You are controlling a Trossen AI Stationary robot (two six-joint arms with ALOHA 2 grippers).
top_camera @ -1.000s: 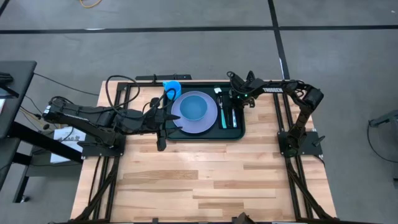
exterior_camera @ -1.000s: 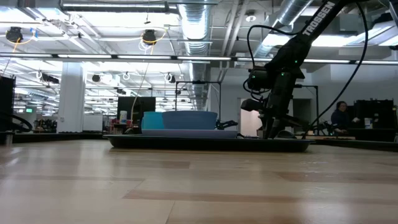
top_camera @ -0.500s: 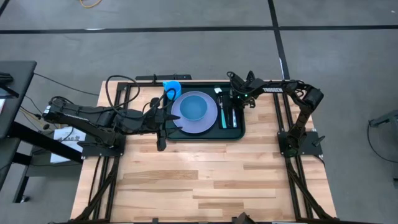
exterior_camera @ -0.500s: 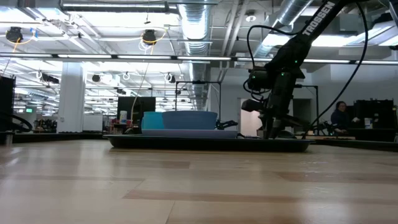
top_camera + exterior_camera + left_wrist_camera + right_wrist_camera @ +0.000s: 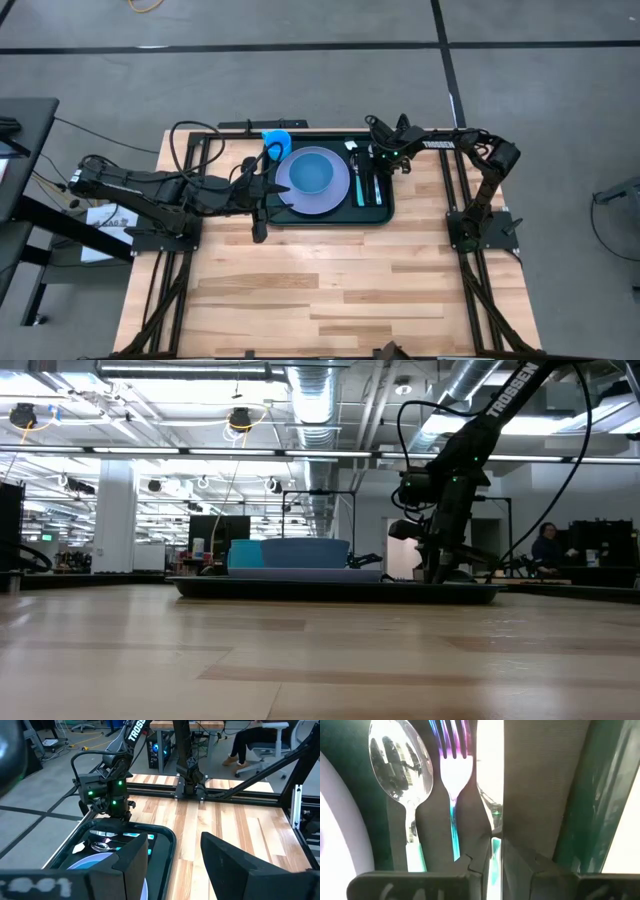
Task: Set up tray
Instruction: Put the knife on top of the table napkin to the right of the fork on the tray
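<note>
Moved: little is seen changed; right gripper (image 5: 372, 160) jaws are being eased apart over the cutlery.
Left gripper (image 5: 262, 190): spread, empty, beside tray (image 5: 385, 212).
Tray: at the table's back edge, loaded with plate (image 5: 340, 190), spoon (image 5: 395, 757), fork (image 5: 452, 750).
Progress: judged nearly done.

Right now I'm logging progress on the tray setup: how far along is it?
Nearly done, it seems. The tray already holds the lavender plate with a blue bowl, plus a spoon and fork on the black napkin. In hand: the right tool stands low over a third utensil beside the fork. The left tool waits open at the tray's other end.
</note>
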